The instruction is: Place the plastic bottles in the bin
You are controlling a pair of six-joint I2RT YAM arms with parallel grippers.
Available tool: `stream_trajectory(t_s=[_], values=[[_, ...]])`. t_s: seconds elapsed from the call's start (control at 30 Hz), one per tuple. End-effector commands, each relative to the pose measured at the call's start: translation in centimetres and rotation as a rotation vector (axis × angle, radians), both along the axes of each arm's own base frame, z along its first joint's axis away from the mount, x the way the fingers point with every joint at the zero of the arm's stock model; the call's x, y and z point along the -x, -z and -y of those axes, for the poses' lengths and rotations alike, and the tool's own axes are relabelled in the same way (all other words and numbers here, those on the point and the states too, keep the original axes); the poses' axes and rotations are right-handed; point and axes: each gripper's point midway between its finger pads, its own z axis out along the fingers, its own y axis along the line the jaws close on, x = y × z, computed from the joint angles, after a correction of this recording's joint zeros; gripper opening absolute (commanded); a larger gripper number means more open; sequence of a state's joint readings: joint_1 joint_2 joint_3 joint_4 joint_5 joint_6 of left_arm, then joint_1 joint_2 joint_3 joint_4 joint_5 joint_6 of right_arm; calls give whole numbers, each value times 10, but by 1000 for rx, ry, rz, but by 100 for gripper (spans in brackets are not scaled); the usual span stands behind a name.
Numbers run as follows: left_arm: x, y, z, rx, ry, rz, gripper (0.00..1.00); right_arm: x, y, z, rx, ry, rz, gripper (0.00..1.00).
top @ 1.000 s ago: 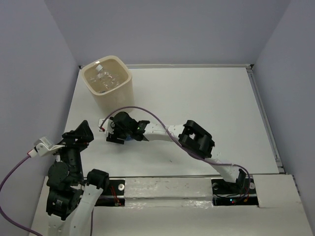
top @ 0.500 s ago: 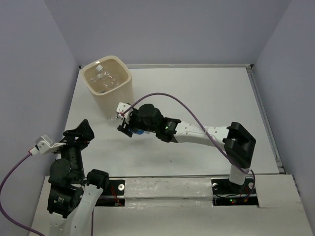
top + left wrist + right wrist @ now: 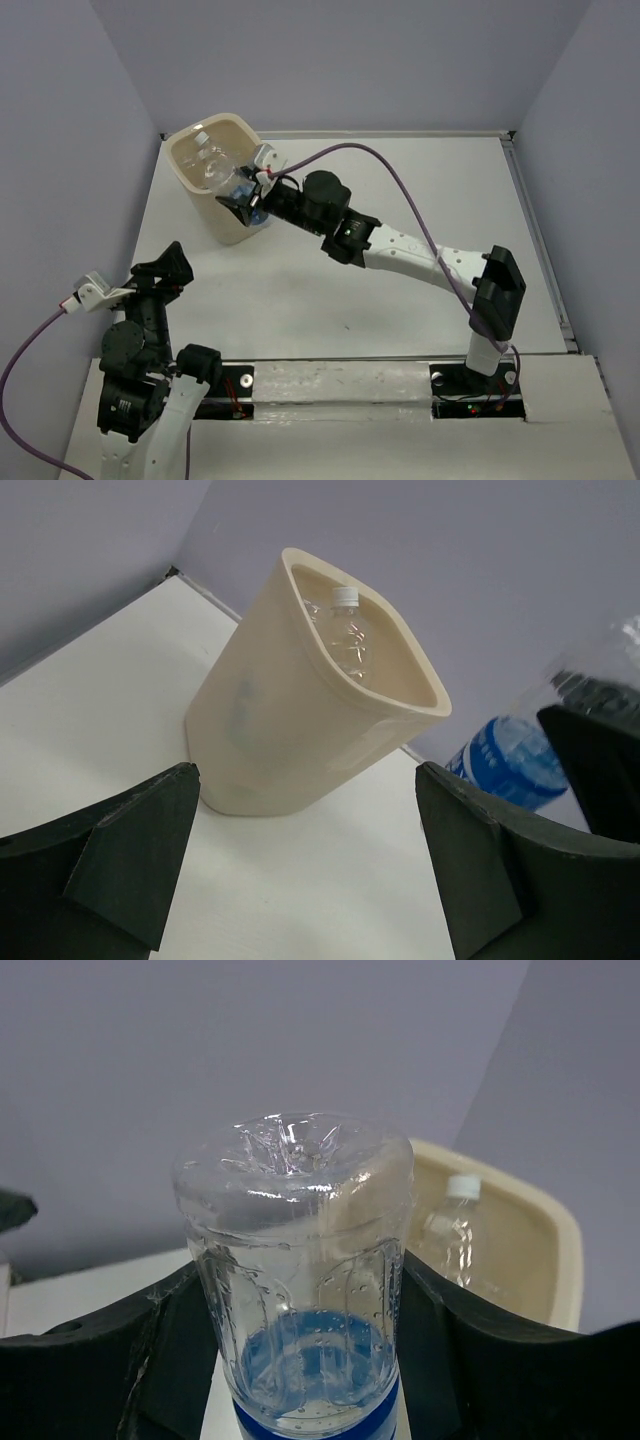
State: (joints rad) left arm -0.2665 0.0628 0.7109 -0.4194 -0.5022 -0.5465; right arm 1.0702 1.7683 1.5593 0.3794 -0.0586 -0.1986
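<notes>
You are looking at the right gripper (image 3: 247, 195) clamping one plastic bottle (image 3: 222, 172) — both fingers (image 3: 160, 1360) are pressing against its clear, crinkled sides at the blue label band. Seen from above, this held bottle is lying tilted across the near-right rim of the bin (image 3: 236, 225): its base end is reaching over the bin's mouth, while its labelled part is sitting outside the rim, between the fingers. The right arm (image 3: 400, 250) is stretching in from the bin's right and near side.

Inside the bin, a capped bottle (image 3: 350, 640) is standing roughly upright against the far wall; you cannot count any others beneath it.

The left gripper (image 3: 160, 272) is hanging well apart from the bin, on its near side, pointing toward it — its jaws are standing wide apart and gripping nothing. The bin is standing on the white table (image 3: 420, 190), at the far-left corner
</notes>
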Motion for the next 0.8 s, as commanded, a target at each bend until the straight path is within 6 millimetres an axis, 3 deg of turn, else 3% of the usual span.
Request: stream_trajectory(t_s=[0.0, 0.03, 0.17, 0.37, 0.4, 0.43, 0.47, 0.57, 0.6, 0.77], values=[[-3, -8, 3, -20, 11, 34, 99, -30, -91, 8, -258, 49, 88, 29], [-3, -9, 3, -21, 14, 41, 99, -44, -101, 8, -296, 62, 82, 28], [1, -12, 4, -19, 29, 61, 99, -72, -127, 9, -426, 39, 96, 28], [4, -13, 8, -14, 62, 79, 99, -117, -138, -9, -508, 36, 138, 27], [5, -14, 9, -13, 68, 82, 99, -128, -130, -18, -504, 49, 131, 27], [5, -14, 10, -12, 71, 83, 99, -135, -130, -13, -503, 62, 134, 27], [6, -14, 9, -11, 71, 84, 99, -144, -117, -23, -489, 69, 121, 27], [7, -15, 9, -7, 74, 90, 99, -166, -87, -26, -454, 100, 94, 27], [7, -15, 10, -6, 76, 90, 99, -170, -68, -31, -425, 104, 72, 27], [7, -15, 10, -5, 77, 92, 99, -173, -29, -36, -366, 103, 31, 27]])
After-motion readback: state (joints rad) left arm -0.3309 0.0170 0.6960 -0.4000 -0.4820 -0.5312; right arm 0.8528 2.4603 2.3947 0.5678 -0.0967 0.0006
